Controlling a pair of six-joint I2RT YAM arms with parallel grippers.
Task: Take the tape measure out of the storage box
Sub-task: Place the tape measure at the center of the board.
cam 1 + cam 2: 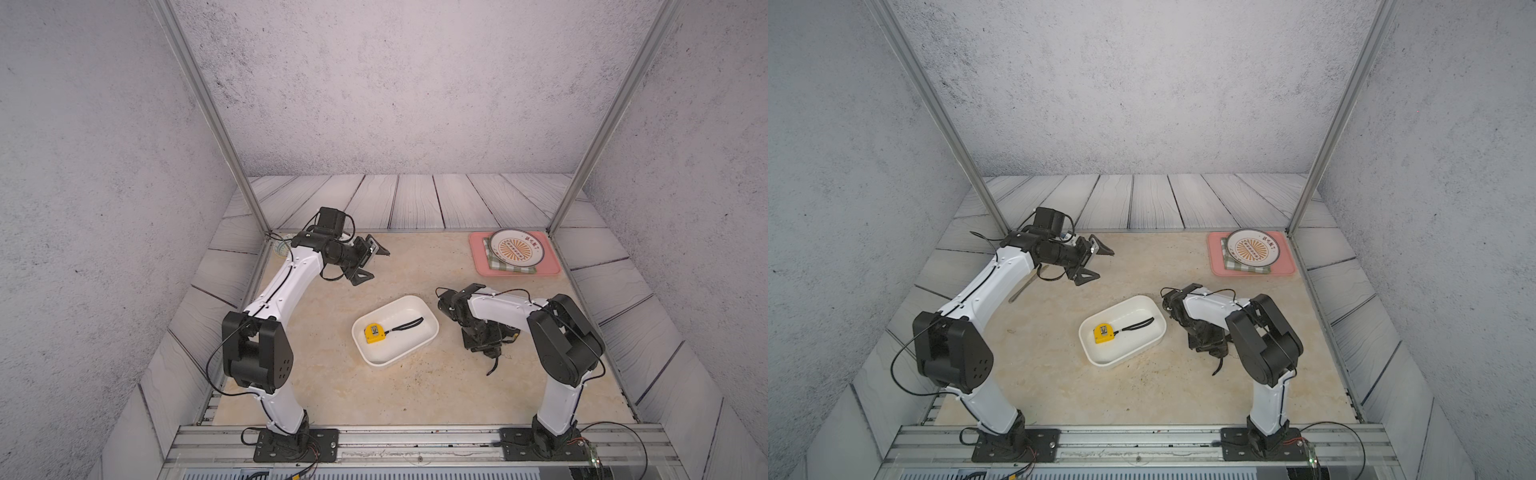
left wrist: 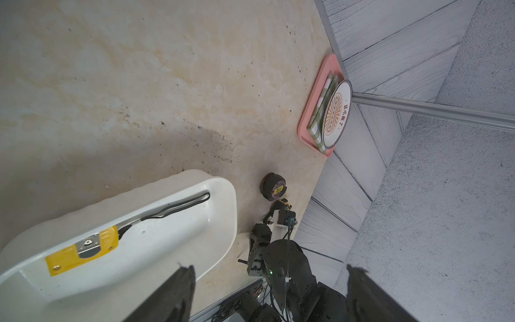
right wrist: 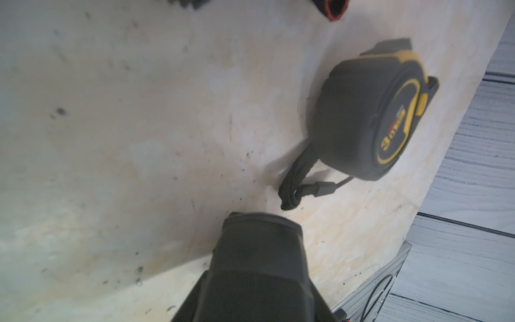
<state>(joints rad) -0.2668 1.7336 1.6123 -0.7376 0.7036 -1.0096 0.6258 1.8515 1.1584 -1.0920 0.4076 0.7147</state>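
near right end effector (image 3: 262, 228), not touching: black-yellow tape measure (image 3: 373, 111)

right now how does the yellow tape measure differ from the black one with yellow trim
The yellow tape measure is all yellow with a metal clip up; the black tape measure is dark with yellow trim. The yellow one lies in the storage box, the black one on the table outside it. The yellow one's strap runs straight, the black one's is bunched. Both have black straps.

Soft, even light; right wrist view blurred up close
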